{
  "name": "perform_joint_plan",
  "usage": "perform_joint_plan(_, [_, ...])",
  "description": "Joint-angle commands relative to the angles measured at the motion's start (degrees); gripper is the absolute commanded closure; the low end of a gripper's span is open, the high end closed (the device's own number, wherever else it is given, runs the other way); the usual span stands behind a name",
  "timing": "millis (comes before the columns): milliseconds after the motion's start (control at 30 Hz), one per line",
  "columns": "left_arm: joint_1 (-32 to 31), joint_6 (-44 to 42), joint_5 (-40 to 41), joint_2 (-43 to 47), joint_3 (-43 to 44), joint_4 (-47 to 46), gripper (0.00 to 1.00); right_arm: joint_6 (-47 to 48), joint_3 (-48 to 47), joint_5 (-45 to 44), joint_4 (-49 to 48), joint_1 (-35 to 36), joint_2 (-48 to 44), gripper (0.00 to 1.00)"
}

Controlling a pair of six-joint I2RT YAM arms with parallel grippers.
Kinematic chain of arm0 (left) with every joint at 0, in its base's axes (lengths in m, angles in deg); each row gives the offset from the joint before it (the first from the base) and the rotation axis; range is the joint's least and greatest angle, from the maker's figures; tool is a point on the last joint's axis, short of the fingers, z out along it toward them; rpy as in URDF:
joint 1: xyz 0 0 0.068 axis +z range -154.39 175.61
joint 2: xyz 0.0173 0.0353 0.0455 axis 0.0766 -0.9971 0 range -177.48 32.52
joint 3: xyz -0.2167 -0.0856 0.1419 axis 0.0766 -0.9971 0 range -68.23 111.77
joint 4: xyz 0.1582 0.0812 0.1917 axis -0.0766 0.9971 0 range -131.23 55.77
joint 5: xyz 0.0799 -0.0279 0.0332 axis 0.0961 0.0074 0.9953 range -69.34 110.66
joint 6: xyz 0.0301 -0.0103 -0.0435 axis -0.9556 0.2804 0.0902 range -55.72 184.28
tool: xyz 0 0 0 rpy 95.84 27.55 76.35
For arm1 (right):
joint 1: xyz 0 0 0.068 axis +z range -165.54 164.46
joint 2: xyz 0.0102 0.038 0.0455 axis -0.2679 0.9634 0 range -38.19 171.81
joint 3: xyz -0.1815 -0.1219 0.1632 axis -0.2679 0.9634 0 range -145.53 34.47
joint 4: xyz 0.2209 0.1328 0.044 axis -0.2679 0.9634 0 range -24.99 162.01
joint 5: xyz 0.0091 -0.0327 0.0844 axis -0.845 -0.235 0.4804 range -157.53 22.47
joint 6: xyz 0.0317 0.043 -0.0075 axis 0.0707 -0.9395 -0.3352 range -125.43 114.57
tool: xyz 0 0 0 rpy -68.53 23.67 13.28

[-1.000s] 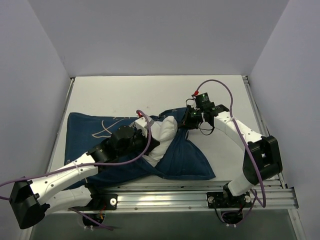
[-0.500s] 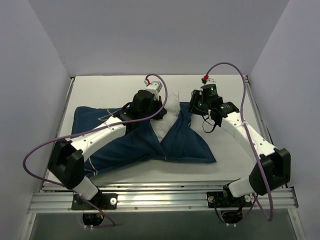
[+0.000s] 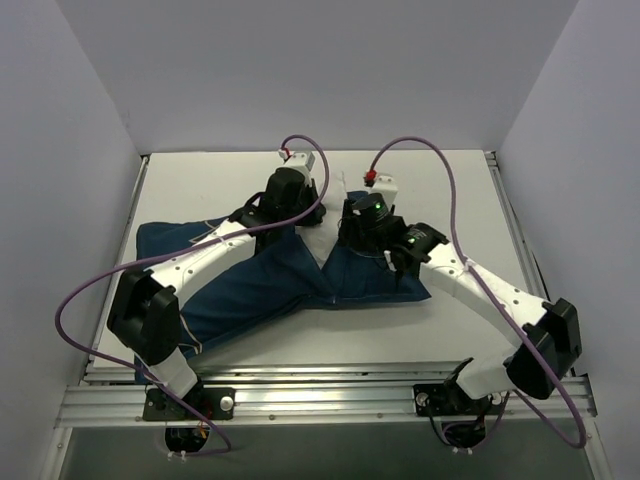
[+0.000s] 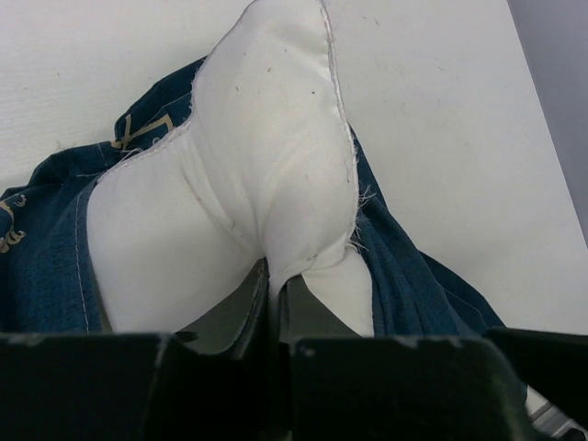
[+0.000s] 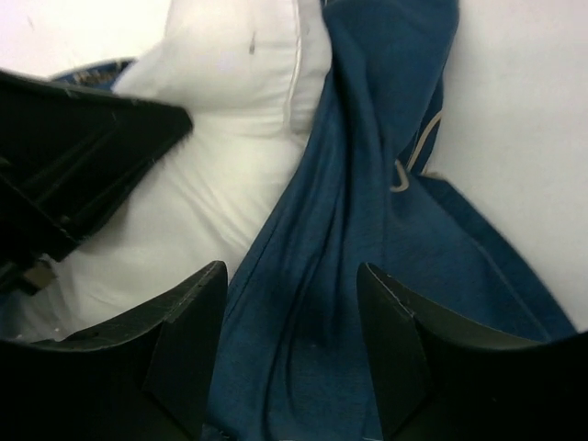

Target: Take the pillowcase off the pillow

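Across the middle of the white worktop (image 3: 420,185) the navy pillowcase (image 3: 250,285) lies rumpled, its longer part stretching toward the left edge. The white pillow (image 3: 318,242) shows at the cover's opening, between the two arms, with most of it hidden inside the blue fabric. From the left wrist view, the left end effector (image 4: 274,280) has its jaws pressed together on a pinched fold of the pillow (image 4: 266,165), which bulges up beyond the fingers; blue cloth with cream stitching lies on both sides of it. From the right wrist view, the right end effector (image 5: 289,344) stands wide apart and grips nothing; a ridge of pillowcase (image 5: 367,184) runs between its fingers (image 5: 188,340), though whether either finger touches the cloth is hard to tell. Just left of that ridge sits the pillow (image 5: 230,119), marked by a tiny dark speck (image 5: 253,39); the left arm's black housing (image 5: 73,156) crowds in beside it.
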Motion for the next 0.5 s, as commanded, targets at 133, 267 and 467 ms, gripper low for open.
perform_joint_plan(133, [0.4, 0.6, 2.6, 3.7, -2.0, 2.5, 0.89, -4.7, -0.6, -9.1, 0.0, 5.7, 7.2, 0.42])
perform_joint_plan(267, [1.0, 0.4, 3.1, 3.8, -3.0, 3.9, 0.92, -5.1, 1.0, -13.0, 1.6, 5.6, 9.5, 0.44])
perform_joint_plan(467, [5.9, 1.7, 4.1, 4.0, -5.5, 6.2, 0.96, -5.7, 7.7, -15.4, 3.6, 2.8, 9.4, 0.79])
